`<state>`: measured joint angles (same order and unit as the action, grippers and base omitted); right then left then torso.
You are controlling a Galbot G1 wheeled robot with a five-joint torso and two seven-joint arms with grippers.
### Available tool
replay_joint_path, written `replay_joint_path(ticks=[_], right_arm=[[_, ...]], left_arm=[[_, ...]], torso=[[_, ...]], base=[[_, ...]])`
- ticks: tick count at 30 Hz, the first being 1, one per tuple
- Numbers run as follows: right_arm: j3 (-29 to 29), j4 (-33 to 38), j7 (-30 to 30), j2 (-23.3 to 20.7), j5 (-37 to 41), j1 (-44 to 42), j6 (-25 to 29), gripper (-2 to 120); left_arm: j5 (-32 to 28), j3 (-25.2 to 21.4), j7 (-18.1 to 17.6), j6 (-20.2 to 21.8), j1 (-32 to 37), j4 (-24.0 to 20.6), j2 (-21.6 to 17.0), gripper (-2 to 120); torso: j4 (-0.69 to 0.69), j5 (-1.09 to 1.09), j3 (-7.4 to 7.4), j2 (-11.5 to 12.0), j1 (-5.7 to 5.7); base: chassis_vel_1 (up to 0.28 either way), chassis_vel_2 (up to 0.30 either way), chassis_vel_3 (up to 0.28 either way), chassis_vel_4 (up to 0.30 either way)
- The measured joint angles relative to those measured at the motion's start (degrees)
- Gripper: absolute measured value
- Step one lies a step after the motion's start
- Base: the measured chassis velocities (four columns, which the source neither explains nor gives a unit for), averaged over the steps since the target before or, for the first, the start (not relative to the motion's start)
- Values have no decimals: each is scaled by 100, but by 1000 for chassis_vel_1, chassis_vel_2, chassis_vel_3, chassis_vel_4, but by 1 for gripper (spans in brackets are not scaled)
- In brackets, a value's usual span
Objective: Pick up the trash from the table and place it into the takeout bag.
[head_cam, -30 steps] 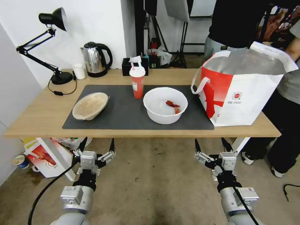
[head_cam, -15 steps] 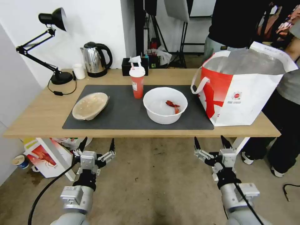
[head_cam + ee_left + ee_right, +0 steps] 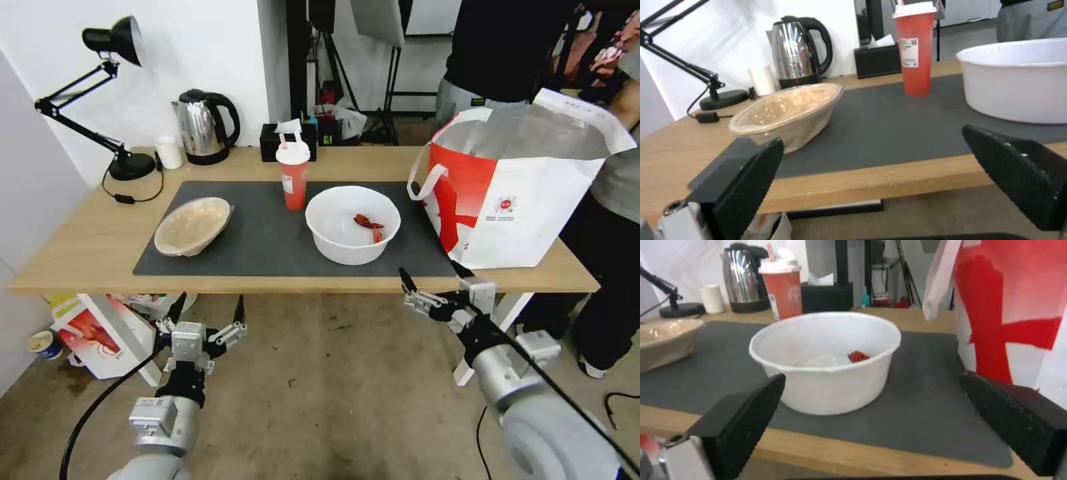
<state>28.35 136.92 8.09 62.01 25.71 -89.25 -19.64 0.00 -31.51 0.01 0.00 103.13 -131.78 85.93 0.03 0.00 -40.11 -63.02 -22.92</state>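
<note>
Long light-wood tabletop [image 3: 87, 247] on white legs.
Directly on it: dark-grey rectangular mat [image 3: 267, 240], boxy white-and-red takeout bag [image 3: 527, 200], steel kettle [image 3: 200, 127], black desk lamp [image 3: 127, 163].

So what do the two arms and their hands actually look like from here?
Both arms are silver-grey metal cylinders with black wrist collars. Each hand, left hand and right hand, has a white block body and two tapered black fingers with textured pads. A black cable trails along each arm, and small printed labels sit on the wrists.

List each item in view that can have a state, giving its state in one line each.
takeout bag: upright, mouth open
white bowl: upright, red scraps inside
red cup: upright, lidded
tan bowl: tilted on mat
left gripper: open, below table edge
right gripper: open, at table edge
</note>
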Motion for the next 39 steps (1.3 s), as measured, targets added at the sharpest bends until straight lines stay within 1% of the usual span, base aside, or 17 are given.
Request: replay_joint_path(ticks=[2,5,8,9,11,12,13,15,18,19,22,23,24,28,31,33,39], right_arm=[[1,-2,-6,-39,-29,-8,24,100],[-3,3,6,-79,27,24,-13,100],[-38,109,142,-595,616,390,-401,100],[-38,109,142,-595,616,390,-401,100],[-55,168,219,-854,957,589,-620,100],[-58,180,228,-989,977,676,-635,100],[-68,174,217,-1007,965,679,-623,100],[-87,165,201,-1107,1070,777,-666,100],[-206,110,103,-1636,1665,1315,-930,100],[-206,110,103,-1636,1665,1315,-930,100],[-284,73,37,-1997,2070,1679,-1113,100],[-334,48,-5,-2244,2337,1922,-1232,100],[-334,48,-5,-2244,2337,1922,-1232,100],[-477,-13,-125,-2925,3077,2598,-1566,100],[-516,-32,-160,-3131,3300,2803,-1662,100],[-524,-37,-167,-3155,3333,2827,-1680,100],[-648,-123,-269,-3198,3364,3037,-1698,100]], left_arm=[[0,0,0,0,0,0,1,100],[0,-1,0,0,0,0,0,100],[0,0,0,0,0,0,1,100],[0,0,0,0,0,0,1,100],[0,-1,0,0,0,0,1,100],[0,-1,-1,0,0,0,1,100],[0,-1,-1,0,0,0,2,100],[0,0,-1,0,0,0,1,100],[0,-1,-1,0,0,0,1,100],[0,-1,-1,0,0,0,1,100],[0,0,-1,0,0,0,1,100],[0,-1,-1,0,0,0,1,100],[0,-1,-1,0,0,0,1,100],[0,-1,-1,0,0,0,1,100],[0,-1,-1,0,0,0,1,100],[0,-1,-1,0,0,0,1,100],[0,-1,-1,0,0,0,1,100]], torso=[[-5,4,0,0,-1],[-6,2,0,0,0],[-2,1,0,0,-1],[-2,1,0,0,-1],[-2,1,0,0,-1],[2,-3,0,0,-1],[-4,4,0,0,-1],[-7,4,0,0,-1],[-1,1,0,0,0],[-1,1,0,0,0],[-2,2,0,0,-1],[-2,0,0,0,0],[-2,0,0,0,0],[-3,1,0,0,0],[-2,-3,0,0,0],[-2,2,0,0,0],[-4,-1,0,0,0]], base=[[0,0,0,0],[0,0,0,0],[0,0,0,0],[0,0,0,0],[0,0,0,0],[0,0,0,0],[0,0,0,0],[0,0,0,0],[0,0,0,0],[0,0,0,0],[0,0,0,0],[0,0,0,0],[0,0,0,0],[0,0,0,0],[0,0,0,0],[0,0,0,0],[0,0,0,0]])
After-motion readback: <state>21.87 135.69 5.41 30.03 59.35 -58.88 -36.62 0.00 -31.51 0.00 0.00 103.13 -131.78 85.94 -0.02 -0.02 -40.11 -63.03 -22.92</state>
